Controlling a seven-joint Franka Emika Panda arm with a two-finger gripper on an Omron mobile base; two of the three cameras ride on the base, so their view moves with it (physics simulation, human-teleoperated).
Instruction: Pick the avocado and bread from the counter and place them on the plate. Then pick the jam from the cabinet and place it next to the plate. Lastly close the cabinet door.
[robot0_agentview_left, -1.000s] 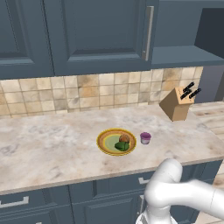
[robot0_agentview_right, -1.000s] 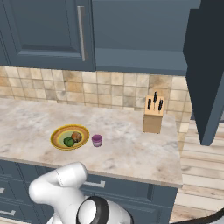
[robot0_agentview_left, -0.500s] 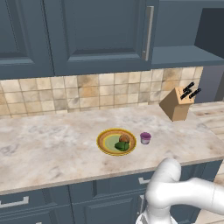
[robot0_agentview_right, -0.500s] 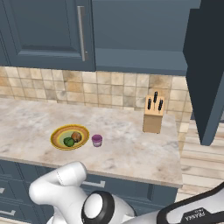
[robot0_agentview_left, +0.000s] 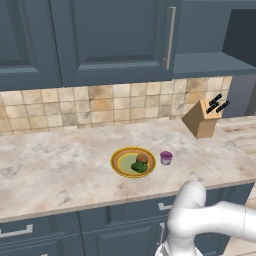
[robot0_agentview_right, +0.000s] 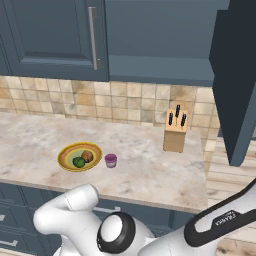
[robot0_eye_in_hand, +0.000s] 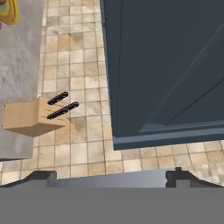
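Gripper (robot0_eye_in_hand: 112, 175) jaws wide open, empty; cabinet door (robot0_agentview_right: 239, 85) rigid, hinged, light swing; push its outer face near free edge.

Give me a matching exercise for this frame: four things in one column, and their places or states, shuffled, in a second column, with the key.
Things:
1. avocado
2. jam
3. knife block
4. cabinet door

Places or states:
A. on the counter just beside the plate
B. swung open at the right end of the counter
C. on the plate, next to the bread
D. near the tiled wall, black handles sticking up

Pairs: 1-C, 2-A, 3-D, 4-B
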